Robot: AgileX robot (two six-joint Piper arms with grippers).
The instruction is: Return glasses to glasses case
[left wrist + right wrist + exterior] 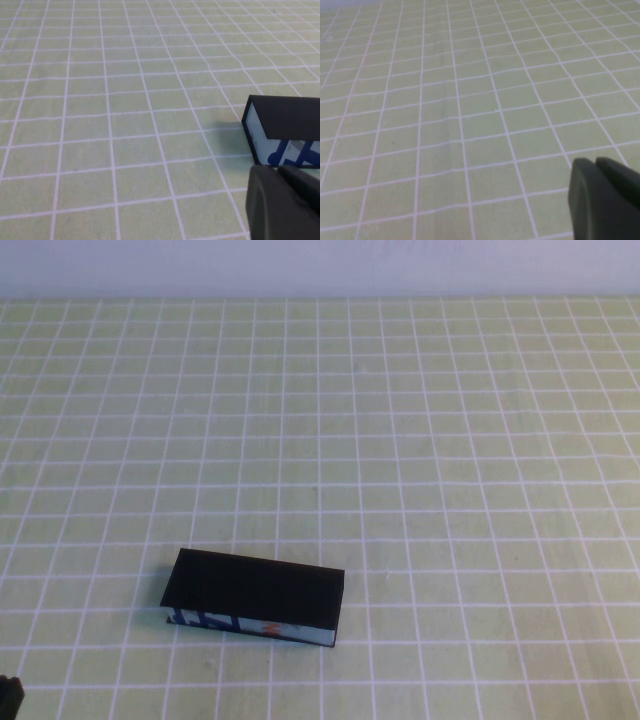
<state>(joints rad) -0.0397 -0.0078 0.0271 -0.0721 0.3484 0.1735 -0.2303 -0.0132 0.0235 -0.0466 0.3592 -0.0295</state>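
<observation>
I have the left claw (pixel 282 202) low at the near-left of the surface (pixel 420 440), just short of the glasses case (pixel 255 595), which lies shut left of centre. The right claw (pixel 605 200) hovers over bare grid. Both claws are fully shut, holding nothing.

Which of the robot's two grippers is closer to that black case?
Left. The left gripper sits beside the glasses case; the right gripper shows only bare tablecloth, no case.

The high view looks down on the checked tablecloth (pixel 420 440); both wrist views skim it low. High and left wrist views share the glasses case (pixel 256 596).
</observation>
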